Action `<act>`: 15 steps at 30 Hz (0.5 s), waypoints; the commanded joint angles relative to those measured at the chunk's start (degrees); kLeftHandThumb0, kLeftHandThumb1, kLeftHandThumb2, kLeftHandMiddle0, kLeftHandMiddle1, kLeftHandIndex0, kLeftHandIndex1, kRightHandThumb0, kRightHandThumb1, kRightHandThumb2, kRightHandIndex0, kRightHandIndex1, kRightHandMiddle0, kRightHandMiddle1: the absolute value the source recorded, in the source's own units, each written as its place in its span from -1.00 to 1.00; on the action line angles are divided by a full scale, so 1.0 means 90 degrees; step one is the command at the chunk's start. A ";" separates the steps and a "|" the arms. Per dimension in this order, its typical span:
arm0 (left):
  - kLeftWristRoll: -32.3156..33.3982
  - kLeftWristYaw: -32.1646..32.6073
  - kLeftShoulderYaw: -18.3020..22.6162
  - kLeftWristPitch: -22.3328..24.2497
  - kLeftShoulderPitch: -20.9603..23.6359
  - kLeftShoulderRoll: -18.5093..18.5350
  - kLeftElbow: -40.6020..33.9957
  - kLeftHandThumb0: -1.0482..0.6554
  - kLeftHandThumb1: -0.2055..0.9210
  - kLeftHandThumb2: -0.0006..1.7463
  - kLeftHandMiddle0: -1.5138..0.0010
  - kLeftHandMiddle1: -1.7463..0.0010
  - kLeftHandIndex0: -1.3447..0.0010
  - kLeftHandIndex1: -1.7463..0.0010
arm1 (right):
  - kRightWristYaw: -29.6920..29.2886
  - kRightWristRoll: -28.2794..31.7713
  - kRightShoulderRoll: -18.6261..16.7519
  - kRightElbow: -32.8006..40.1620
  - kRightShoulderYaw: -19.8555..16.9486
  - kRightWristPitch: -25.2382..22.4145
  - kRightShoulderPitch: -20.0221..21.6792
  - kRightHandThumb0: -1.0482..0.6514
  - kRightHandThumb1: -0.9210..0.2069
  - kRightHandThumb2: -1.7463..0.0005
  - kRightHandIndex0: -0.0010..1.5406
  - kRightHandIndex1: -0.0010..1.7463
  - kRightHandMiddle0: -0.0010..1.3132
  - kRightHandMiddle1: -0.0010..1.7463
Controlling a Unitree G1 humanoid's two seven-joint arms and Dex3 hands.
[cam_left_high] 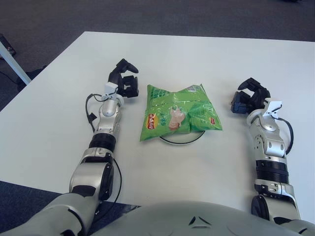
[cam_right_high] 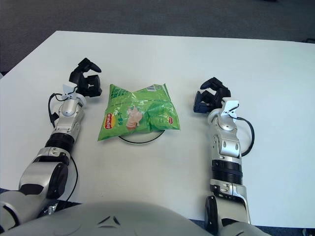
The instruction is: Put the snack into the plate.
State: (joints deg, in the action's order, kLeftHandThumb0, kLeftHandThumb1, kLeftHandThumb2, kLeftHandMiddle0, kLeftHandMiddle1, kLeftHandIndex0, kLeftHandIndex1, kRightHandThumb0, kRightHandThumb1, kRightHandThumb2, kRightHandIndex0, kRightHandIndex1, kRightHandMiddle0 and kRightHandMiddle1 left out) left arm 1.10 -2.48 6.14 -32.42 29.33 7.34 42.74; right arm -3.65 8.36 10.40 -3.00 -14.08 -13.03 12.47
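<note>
A green snack bag (cam_left_high: 178,113) lies flat on a white plate (cam_left_high: 182,141), covering nearly all of it; only the plate's near rim shows below the bag. My left hand (cam_left_high: 125,82) is just left of the bag's upper left corner, fingers loosely curled and holding nothing. My right hand (cam_left_high: 250,101) is to the right of the bag with a gap between them, fingers loosely curled and holding nothing.
The white table (cam_left_high: 206,59) spreads out behind and beside the bag. Its left edge runs diagonally at the far left, with dark carpet (cam_left_high: 44,24) beyond. A white bar (cam_left_high: 12,61) crosses the upper left corner.
</note>
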 commanded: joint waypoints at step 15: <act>0.0051 -0.0321 -0.0070 -0.0128 -0.0612 -0.0089 0.0311 -0.31 0.02 0.44 -0.70 -1.00 0.15 -1.00 | 0.0216 -0.0046 -0.0179 -0.0150 0.0266 -0.0300 -0.0410 -0.34 0.13 -0.56 0.69 1.00 -0.03 1.00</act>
State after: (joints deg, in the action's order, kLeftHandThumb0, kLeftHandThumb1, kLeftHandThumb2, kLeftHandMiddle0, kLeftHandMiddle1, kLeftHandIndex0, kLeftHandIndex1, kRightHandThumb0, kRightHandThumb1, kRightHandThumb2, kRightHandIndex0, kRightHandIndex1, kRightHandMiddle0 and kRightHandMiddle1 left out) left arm 1.76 -4.70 5.99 -32.94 29.21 7.37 42.59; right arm -1.67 7.74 10.36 -2.43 -11.82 -13.41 12.06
